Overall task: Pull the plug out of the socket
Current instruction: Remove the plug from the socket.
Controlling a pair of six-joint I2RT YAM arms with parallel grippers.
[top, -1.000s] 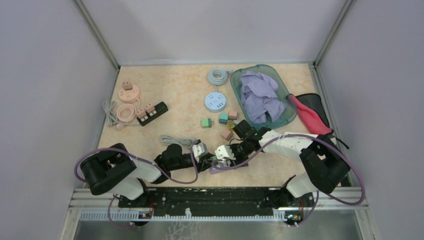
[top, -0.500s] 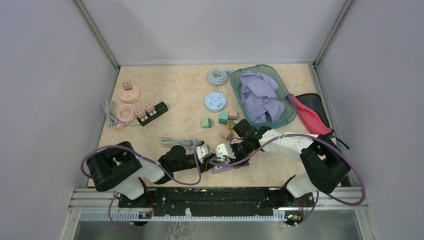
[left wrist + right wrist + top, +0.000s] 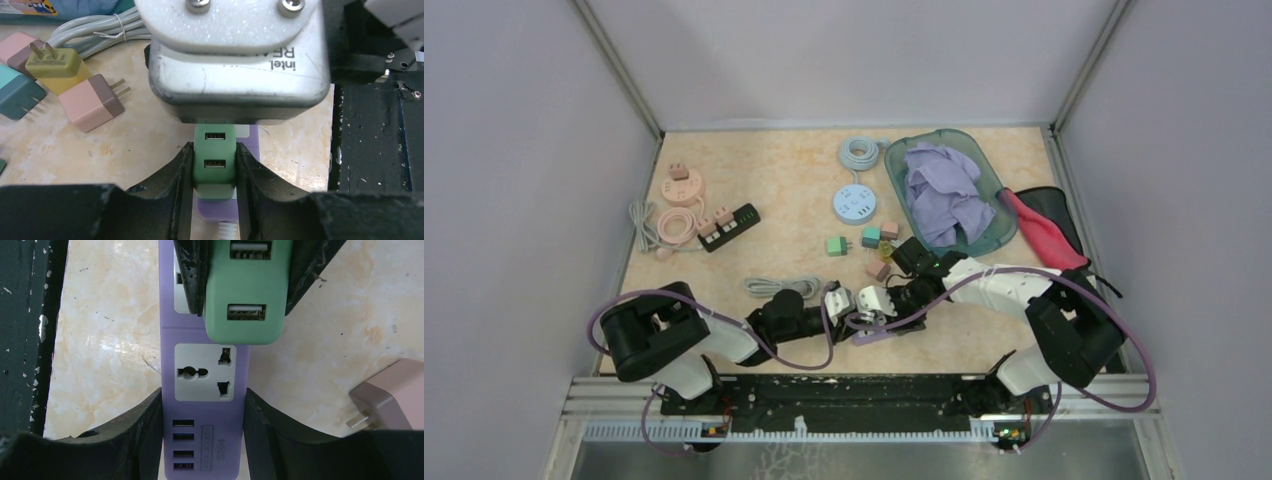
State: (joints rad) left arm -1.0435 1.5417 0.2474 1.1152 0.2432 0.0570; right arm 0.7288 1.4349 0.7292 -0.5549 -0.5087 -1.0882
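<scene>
A green plug [image 3: 214,172] with two USB ports sits in a purple socket strip [image 3: 204,372] lying on the table near the front middle [image 3: 879,335]. My left gripper [image 3: 214,150] is shut on the green plug, one finger on each side. In the right wrist view the plug [image 3: 247,305] stands at the strip's far end between the left gripper's fingers [image 3: 190,270]. My right gripper [image 3: 202,397] is shut on the socket strip at its USB end. Both grippers meet over the strip in the top view, left [image 3: 849,300] and right [image 3: 879,305].
Loose plugs lie close by: yellow [image 3: 52,67], pink [image 3: 90,102], teal [image 3: 15,95], and another pink one [image 3: 395,395]. A grey cable [image 3: 782,285] lies to the left. Farther back are a round blue socket [image 3: 856,203], a black strip [image 3: 729,225] and a teal basket [image 3: 999,235] of cloth.
My left arm has shifted slightly right, its gripper still over the strip next to the right one. The right gripper's fingers have drawn in against the purple strip.
</scene>
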